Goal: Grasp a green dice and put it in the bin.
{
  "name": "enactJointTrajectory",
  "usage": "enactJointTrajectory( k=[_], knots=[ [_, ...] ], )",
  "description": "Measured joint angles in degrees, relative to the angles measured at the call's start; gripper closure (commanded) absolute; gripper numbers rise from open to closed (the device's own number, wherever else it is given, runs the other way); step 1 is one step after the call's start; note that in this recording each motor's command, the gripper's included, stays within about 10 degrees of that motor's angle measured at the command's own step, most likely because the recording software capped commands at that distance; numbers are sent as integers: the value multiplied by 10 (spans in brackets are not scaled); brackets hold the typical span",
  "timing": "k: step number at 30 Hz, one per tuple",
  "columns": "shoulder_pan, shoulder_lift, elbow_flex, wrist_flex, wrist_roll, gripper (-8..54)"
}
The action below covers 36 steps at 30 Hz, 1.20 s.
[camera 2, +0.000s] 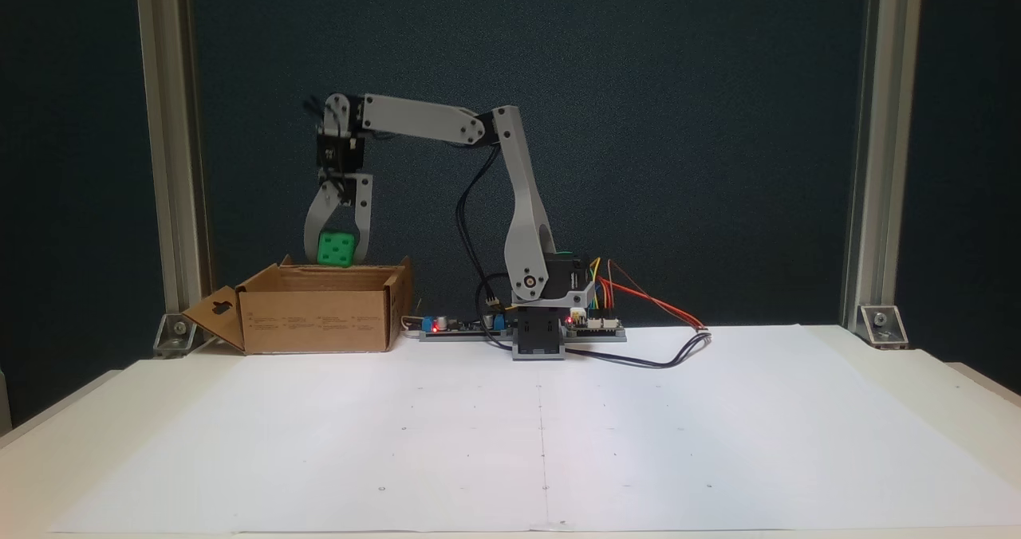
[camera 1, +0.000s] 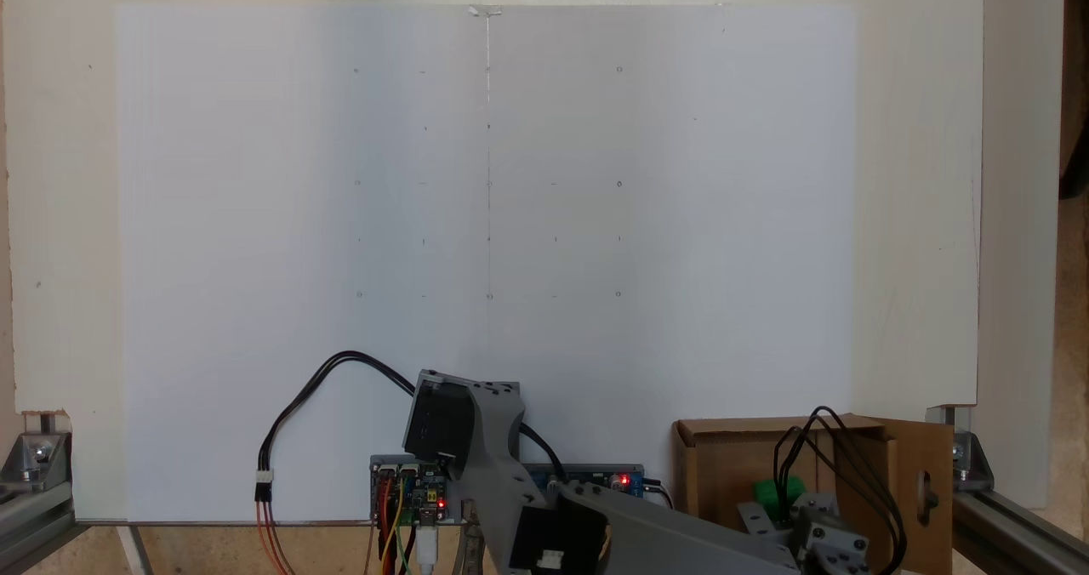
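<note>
Cream-white flat worktop (camera 2: 917, 379), matte, lit evenly with soft light. Large white paper sheet (camera 1: 255, 218) covers most of it, marked with a faint centre line and a grid of small dots. Dark blue-black backdrop panel (camera 2: 678, 124) stands behind the worktop's far edge. Two upright silver aluminium extrusion posts (camera 2: 869, 140) rise at the far corners, each fixed with a metal corner bracket (camera 2: 881, 322). Brownish floor (camera 1: 1074, 371) shows past one side edge.
</note>
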<state>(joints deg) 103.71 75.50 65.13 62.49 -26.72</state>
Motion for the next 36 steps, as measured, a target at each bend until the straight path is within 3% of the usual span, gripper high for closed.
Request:
enactJointTrajectory(
  k=[4,7,11,18,28,36],
  knots=[
    [8,-53,0,-1,-11,301],
    [9,-83,0,-6,-11,126],
    [10,-99,0,-23,-11,0],
    [0,-94,0,-119,-11,14],
    [-188,143,0,-153,124,16],
    [-461,218,0,-153,191,12]
  ],
)
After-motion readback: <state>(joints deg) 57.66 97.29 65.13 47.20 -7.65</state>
